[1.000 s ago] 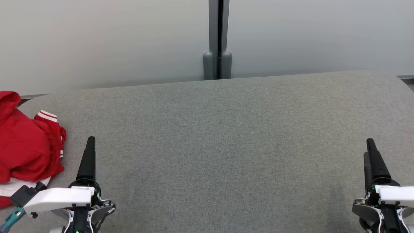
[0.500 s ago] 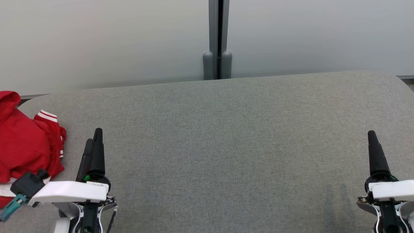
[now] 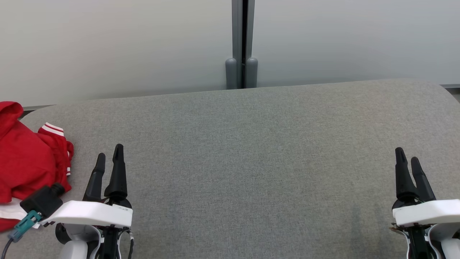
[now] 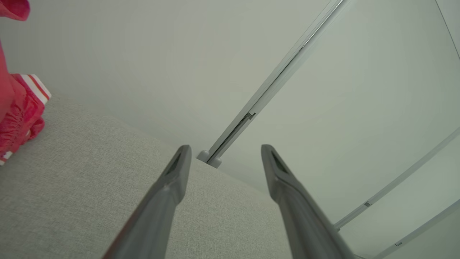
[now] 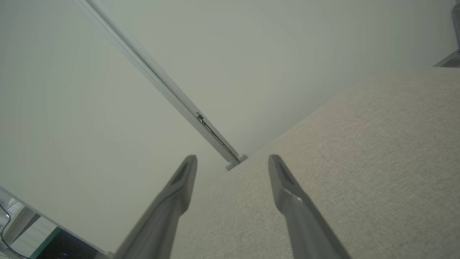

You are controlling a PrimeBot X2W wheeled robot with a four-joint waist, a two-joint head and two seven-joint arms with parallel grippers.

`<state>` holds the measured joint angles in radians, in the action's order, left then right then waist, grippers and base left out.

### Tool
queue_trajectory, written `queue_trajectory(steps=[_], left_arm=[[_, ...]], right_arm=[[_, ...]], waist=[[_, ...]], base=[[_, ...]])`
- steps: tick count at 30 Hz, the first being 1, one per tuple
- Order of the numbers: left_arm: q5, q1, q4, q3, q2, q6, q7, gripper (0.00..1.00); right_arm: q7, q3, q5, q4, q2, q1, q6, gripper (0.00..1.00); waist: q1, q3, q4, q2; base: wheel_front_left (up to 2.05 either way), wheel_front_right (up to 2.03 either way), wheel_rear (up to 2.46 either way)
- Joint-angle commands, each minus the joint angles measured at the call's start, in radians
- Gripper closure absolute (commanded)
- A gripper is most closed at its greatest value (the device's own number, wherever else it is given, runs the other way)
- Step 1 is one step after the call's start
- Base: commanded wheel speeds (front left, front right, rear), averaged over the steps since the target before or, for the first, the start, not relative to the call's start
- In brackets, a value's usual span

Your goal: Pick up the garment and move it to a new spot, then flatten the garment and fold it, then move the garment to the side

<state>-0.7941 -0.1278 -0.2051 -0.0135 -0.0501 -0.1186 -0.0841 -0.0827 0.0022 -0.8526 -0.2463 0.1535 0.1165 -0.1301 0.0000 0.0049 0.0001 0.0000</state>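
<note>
A crumpled red garment (image 3: 25, 162) with white-striped trim lies at the far left edge of the grey padded surface (image 3: 251, 151); its edge also shows in the left wrist view (image 4: 18, 108). My left gripper (image 3: 109, 154) hovers just right of it, open and empty, fingers apart (image 4: 222, 151). Far off at the lower right, my right gripper (image 3: 408, 155) is open too, holding nothing (image 5: 233, 160).
Pale wall panels rise behind the surface, split by a grey vertical post (image 3: 241, 43) at the back middle. The surface's rounded right end (image 3: 445, 90) curves off at the far right. A black and teal cable plug (image 3: 32, 212) sits on my left wrist.
Both grippers have rolled about their wrists, so their two fingers now show apart instead of overlapped. The left one has shifted slightly right; the garment lies as before.
</note>
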Motion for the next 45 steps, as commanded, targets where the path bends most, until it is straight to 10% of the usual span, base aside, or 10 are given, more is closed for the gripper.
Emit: queue_trajectory(steps=[1,45], left_arm=[[0.045,-0.022,0.011,0.003,-0.01,0.004,-0.011,0.0],[0.516,0.036,-0.094,0.036,-0.023,0.059,-0.123,0.0]], right_arm=[[-0.014,0.004,0.043,0.005,0.013,0.026,-0.001,0.0],[-0.124,0.072,0.496,-0.129,0.03,0.033,-0.001,0.0]], waist=[[0.0,0.0,0.0,0.0],[0.0,-0.009,0.004,0.0]], base=[[0.0,0.0,0.0],[0.0,0.0,0.0]])
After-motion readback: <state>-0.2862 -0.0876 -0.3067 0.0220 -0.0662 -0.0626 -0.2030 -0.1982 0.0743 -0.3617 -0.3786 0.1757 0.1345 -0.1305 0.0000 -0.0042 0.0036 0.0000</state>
